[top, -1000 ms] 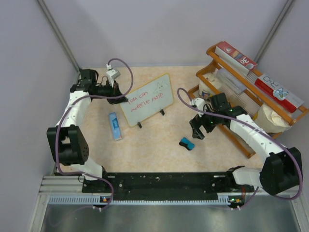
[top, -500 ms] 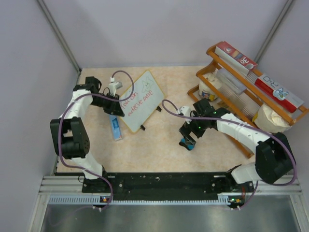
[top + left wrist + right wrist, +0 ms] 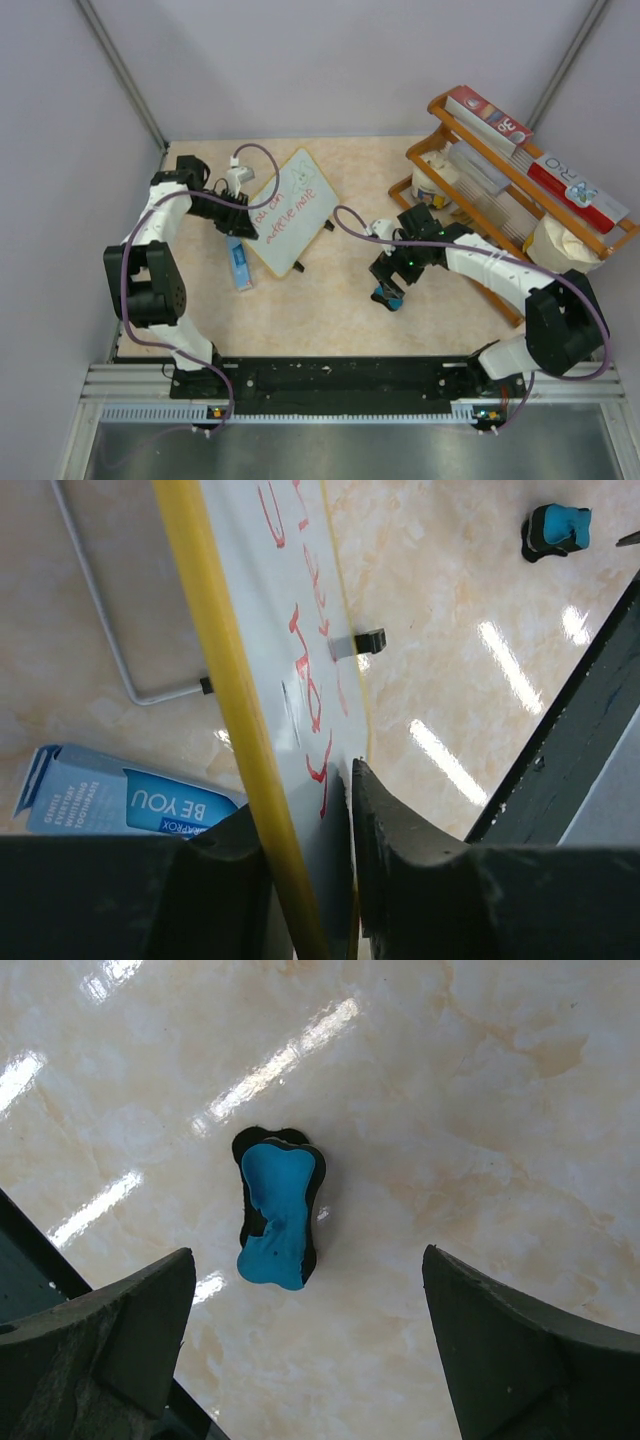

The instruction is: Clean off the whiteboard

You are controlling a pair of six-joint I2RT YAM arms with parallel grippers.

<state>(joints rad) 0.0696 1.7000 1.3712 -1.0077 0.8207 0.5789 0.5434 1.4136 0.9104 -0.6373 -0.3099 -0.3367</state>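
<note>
Pale yellow wood is seen edging the whiteboard [image 3: 292,212], which is stood on the marbled beige table [image 3: 330,330] directly ahead of the left gripper [image 3: 305,800], with its near edge taken between the two black fingers [image 3: 400,870]. One finger is placed behind the frame and the other against the white face. Whether the edge is clamped or merely straddled cannot be told from the wrist view, since no clear gap is shown on either side. Red handwriting [image 3: 310,670] is carried across the face beyond the fingertips, unerased. A small black foot [image 3: 370,640] is seen further out along the board's lower edge. A thin white wire leg [image 3: 100,630] is visible on the back side of the board. On that same side of the gripper a blue toothpaste box [image 3: 130,800] is laid flat on the table, just beside the board's edge; contact between them cannot be made out

The right gripper [image 3: 308,1260] is held wide open above the table, with nothing touched by either finger. A small eraser [image 3: 278,1215], bright blue on top with a black base, is laid on the table directly beneath the gap, nearer one finger than the other and apart from both. In the top view this gripper is seen well apart from the whiteboard, and a wooden rack [image 3: 437,106] is placed behind its arm, on the side away from the board
</note>
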